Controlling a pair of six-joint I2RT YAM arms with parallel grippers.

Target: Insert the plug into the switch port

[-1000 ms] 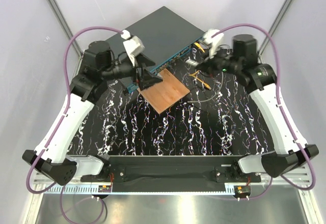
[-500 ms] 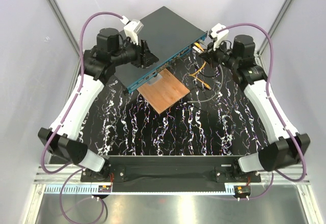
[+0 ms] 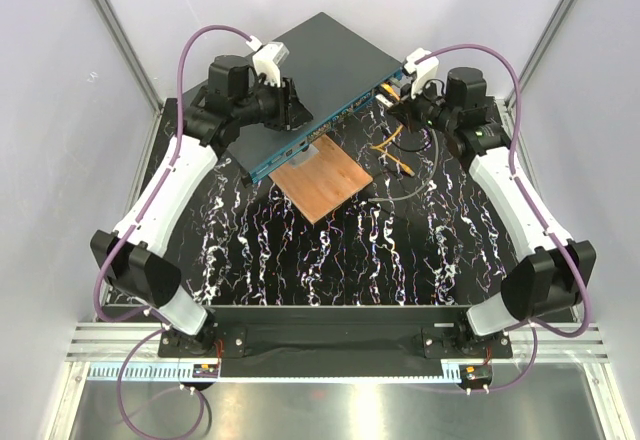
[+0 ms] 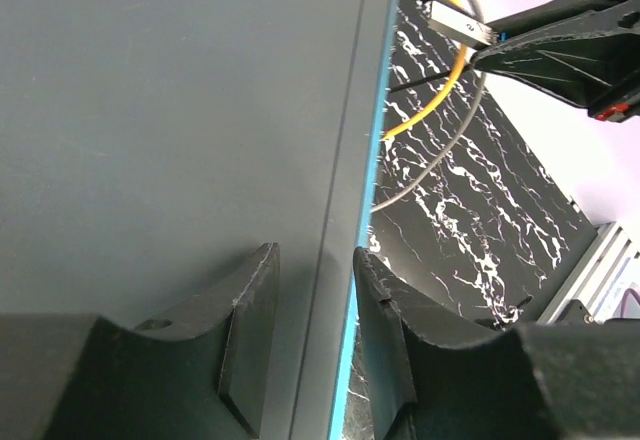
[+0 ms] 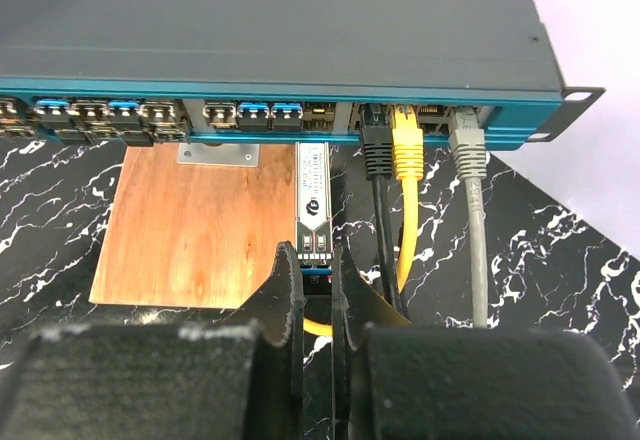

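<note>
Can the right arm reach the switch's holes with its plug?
Probably yes: the plug, shut in its jaws, points at the switch face with nothing between; the cables sit beside it.

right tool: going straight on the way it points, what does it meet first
Probably the switch port in the teal face, met by the plug the right tool holds, just left of the black cable; depth unclear.
</note>
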